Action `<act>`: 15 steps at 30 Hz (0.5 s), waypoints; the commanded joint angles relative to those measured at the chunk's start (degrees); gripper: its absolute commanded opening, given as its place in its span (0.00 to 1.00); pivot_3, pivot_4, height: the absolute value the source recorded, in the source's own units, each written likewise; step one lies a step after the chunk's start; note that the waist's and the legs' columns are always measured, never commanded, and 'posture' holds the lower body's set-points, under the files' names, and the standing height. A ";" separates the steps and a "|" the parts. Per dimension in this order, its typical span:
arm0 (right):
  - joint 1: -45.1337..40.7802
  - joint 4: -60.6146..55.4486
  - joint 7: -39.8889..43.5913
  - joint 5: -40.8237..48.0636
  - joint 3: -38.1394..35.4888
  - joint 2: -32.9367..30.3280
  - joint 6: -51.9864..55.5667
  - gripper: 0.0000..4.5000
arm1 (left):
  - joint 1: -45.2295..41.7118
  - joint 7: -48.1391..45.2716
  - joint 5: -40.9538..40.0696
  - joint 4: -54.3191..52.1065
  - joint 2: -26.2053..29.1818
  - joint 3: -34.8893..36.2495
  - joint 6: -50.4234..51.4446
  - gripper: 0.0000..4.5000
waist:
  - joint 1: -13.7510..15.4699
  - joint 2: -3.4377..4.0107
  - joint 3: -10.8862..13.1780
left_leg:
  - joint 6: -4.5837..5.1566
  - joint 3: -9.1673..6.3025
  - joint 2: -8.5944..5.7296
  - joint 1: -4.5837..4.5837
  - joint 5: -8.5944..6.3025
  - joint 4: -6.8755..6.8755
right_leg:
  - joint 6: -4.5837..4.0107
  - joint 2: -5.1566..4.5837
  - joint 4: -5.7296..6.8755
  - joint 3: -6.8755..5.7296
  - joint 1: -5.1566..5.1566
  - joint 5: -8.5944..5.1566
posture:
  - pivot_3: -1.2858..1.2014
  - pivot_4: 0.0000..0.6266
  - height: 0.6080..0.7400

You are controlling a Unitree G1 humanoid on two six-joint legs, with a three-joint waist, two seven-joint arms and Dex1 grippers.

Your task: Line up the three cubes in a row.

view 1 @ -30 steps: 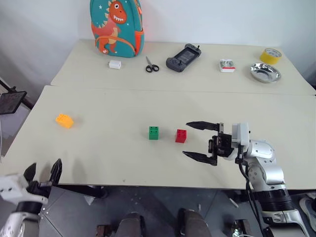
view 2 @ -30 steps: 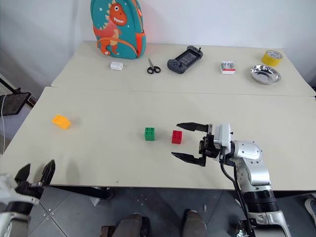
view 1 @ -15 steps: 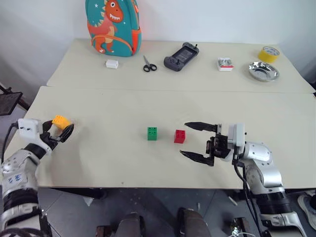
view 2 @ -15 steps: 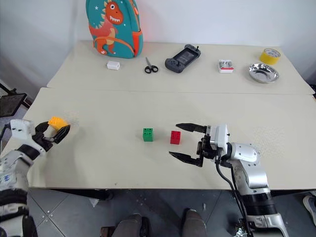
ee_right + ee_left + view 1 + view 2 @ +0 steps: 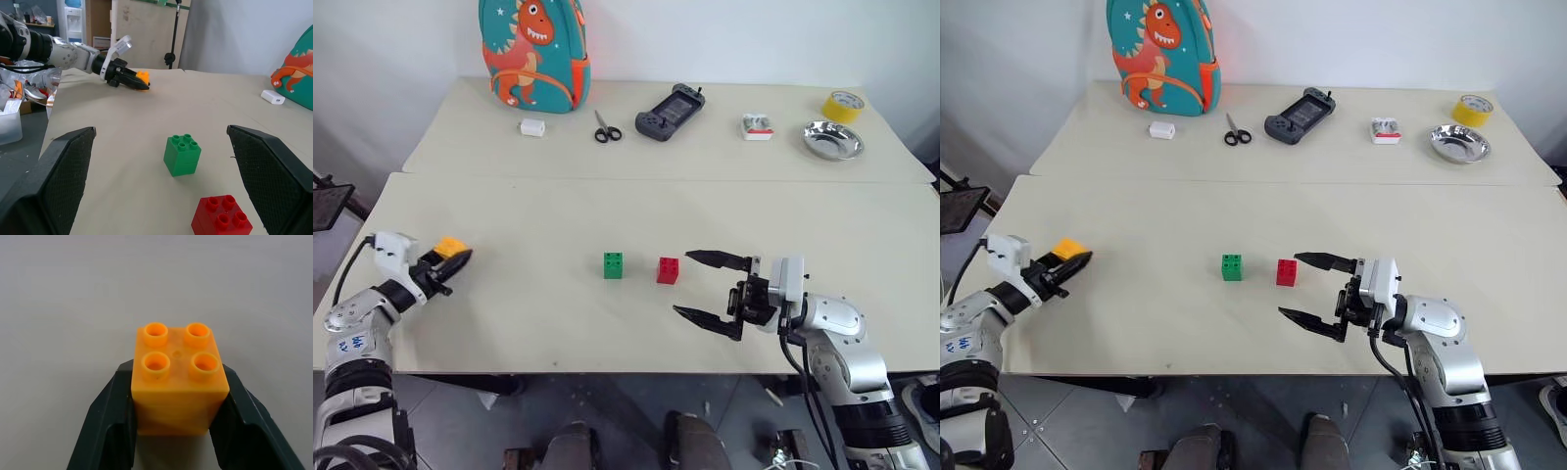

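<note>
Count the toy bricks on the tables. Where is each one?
3. The green brick and red brick sit side by side mid-table; the orange brick is far left, clamped in the left gripper. None seems hidden.

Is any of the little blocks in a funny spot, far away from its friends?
Yes. The orange cube sits far off near the table's left edge, gripped by the left gripper. The green cube and red cube stand side by side mid-table, near the open right gripper. Nothing looks spilled or broken.
</note>
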 commanded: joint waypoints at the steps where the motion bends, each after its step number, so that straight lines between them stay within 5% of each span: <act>1: 0.62 -2.46 -0.04 1.13 -2.34 -1.82 0.65 1.00 | 0.42 -7.34 -2.12 -10.09 1.31 -3.27 2.63 0.34 | 0.27 -0.01 0.00 | 0.00 0.00 0.00 -0.01 0.00 0.04 | 0.00 0.00 0.01 0.01 0.00 0.00 | 0.52 0.24 1.00; 7: 0.80 -0.84 1.60 1.82 -4.34 -5.12 1.54 1.00 | -5.03 -21.23 2.21 -8.70 -1.62 -14.27 -4.28 0.34 | 0.20 0.00 0.00 | 0.01 0.05 0.01 -0.02 0.00 0.12 | 0.00 0.00 0.01 0.04 0.01 0.00 | 0.52 0.24 1.00; 15: 4.65 -1.79 2.97 1.86 -7.00 -7.37 1.51 1.00 | -21.40 -25.54 9.88 15.66 -7.34 -20.67 -16.46 0.34 | 0.29 -0.03 0.02 | 0.04 0.11 0.00 -0.05 -0.02 0.13 | 0.00 0.00 -0.07 0.02 0.01 0.00 | 0.52 0.24 1.00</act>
